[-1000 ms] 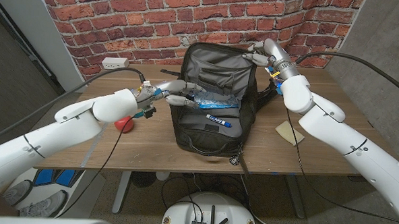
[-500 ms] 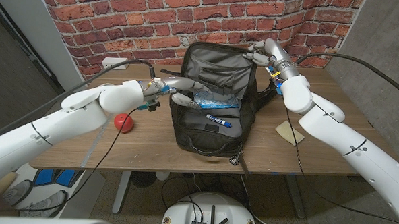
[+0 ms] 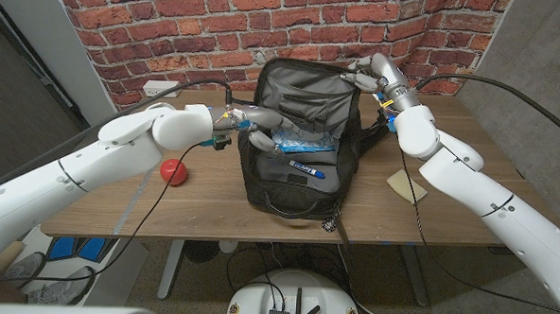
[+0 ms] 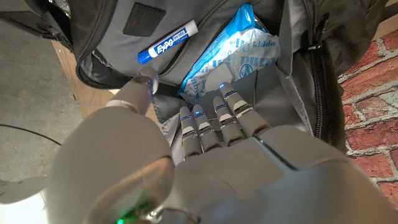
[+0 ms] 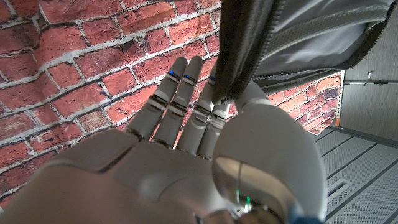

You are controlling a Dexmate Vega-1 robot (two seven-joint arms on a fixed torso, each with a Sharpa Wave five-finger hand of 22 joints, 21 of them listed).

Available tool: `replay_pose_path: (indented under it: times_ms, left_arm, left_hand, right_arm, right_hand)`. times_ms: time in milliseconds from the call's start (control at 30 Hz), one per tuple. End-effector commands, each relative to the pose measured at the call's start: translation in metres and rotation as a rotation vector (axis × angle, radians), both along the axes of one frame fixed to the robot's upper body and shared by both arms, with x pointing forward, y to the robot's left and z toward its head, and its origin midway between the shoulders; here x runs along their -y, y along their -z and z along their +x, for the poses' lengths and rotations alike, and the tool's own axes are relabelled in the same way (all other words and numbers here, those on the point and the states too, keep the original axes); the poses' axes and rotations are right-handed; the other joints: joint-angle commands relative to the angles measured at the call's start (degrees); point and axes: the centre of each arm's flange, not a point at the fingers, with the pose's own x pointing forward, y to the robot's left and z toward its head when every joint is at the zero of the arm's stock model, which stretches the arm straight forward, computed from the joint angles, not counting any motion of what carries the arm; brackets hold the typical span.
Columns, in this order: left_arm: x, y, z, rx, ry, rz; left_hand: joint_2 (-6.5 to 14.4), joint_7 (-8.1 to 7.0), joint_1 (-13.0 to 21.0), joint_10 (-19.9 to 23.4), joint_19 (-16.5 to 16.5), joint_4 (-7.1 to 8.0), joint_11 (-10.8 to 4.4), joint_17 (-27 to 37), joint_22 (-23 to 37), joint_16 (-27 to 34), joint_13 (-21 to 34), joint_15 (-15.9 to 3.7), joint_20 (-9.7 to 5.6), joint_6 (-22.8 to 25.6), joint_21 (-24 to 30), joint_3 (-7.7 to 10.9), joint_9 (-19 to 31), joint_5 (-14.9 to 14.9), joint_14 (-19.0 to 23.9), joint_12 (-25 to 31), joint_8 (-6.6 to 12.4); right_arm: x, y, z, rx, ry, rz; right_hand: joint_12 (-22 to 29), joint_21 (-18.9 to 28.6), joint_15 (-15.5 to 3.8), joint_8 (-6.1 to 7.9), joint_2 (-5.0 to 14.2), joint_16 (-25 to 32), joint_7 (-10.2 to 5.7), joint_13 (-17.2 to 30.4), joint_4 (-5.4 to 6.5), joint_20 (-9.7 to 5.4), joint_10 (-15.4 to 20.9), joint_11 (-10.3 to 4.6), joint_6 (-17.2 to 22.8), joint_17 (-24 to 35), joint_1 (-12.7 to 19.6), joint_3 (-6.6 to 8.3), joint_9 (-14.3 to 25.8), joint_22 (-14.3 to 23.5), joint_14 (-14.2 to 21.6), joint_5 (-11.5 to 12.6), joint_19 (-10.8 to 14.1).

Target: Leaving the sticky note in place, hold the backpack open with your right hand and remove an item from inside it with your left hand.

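Note:
A black backpack (image 3: 298, 181) lies open at the table's middle, its flap raised toward the brick wall. My right hand (image 3: 364, 77) pinches the flap's edge (image 5: 239, 56) between thumb and fingers. My left hand (image 3: 251, 124) is at the bag's left rim, fingers apart and reaching inside, holding nothing. Just past its fingertips (image 4: 227, 102) lies a blue plastic packet (image 4: 233, 56). A blue Expo marker (image 4: 168, 42) lies beside the packet in the bag. The packet (image 3: 298, 139) and marker (image 3: 304, 167) also show from above. A pale yellow sticky note (image 3: 407, 188) lies on the table right of the bag.
A small red object (image 3: 173, 170) sits on the table left of the backpack, under my left forearm. A white power outlet box (image 3: 160, 88) lies at the back left. The brick wall (image 3: 172, 20) stands close behind the bag.
My left arm has swung in toward the backpack, and its hand has pushed slightly further over the bag's left rim. The right hand still holds the flap.

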Motion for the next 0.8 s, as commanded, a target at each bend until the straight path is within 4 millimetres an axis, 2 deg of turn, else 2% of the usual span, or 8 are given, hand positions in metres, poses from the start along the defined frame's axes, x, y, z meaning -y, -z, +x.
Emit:
replay_pose_path:
  times_ms: [33, 367, 800]
  left_arm:
    - [0.021, -0.005, 0.004, 0.032, -0.045, 0.133]
    - [0.042, -0.001, 0.010, 0.052, -0.041, 0.225]
    - [0.053, 0.002, 0.016, 0.090, -0.066, 0.271]
  left_hand:
    - [-0.06, -0.09, 1.02, -0.64, -0.27, -0.03, -0.16, 0.11, 0.21, -0.15, 0.16, -7.75, -6.67, -0.63, -0.11, -0.38, 0.06, 0.50, -0.56, -0.22, -0.14]
    - [-0.31, -0.37, 2.60, -1.42, -1.20, 0.09, -0.47, 0.11, 0.19, -0.22, 0.15, -7.76, -6.82, -1.34, -0.30, -1.01, 0.07, 0.49, -1.58, -0.31, -0.19]
    - [-0.76, -0.67, 4.09, -1.38, -1.47, 0.11, -0.66, 0.10, 0.16, -0.02, 0.15, -7.89, -6.87, -1.64, -0.23, -1.73, 0.07, 0.50, -1.67, -0.13, -0.07]
  right_arm:
    - [0.003, -0.003, 0.002, 0.001, -0.014, -0.003]
    - [0.006, -0.007, -0.003, 0.004, -0.029, -0.030]
    - [0.013, -0.009, 0.001, 0.004, -0.054, -0.032]
  right_hand:
    - [-0.09, 0.29, -7.01, 0.35, 1.07, -0.38, -0.51, 0.30, 0.23, -5.14, 0.18, 0.17, 1.10, 0.26, 0.59, 0.23, 0.34, 0.12, 0.39, 0.56, 0.10]
    - [-0.15, 0.36, -6.93, 0.22, 1.08, -0.47, -0.47, 0.34, 0.25, -5.07, 0.15, 0.20, 1.06, 0.32, 0.56, 0.21, 0.36, 0.12, 0.39, 0.59, 0.15]
    - [-0.24, 0.46, -6.74, 0.04, 1.00, -0.58, -0.52, 0.37, 0.37, -5.04, 0.21, 0.27, 1.12, 0.45, 0.33, 0.05, 0.38, 0.13, 0.41, 0.60, 0.19]
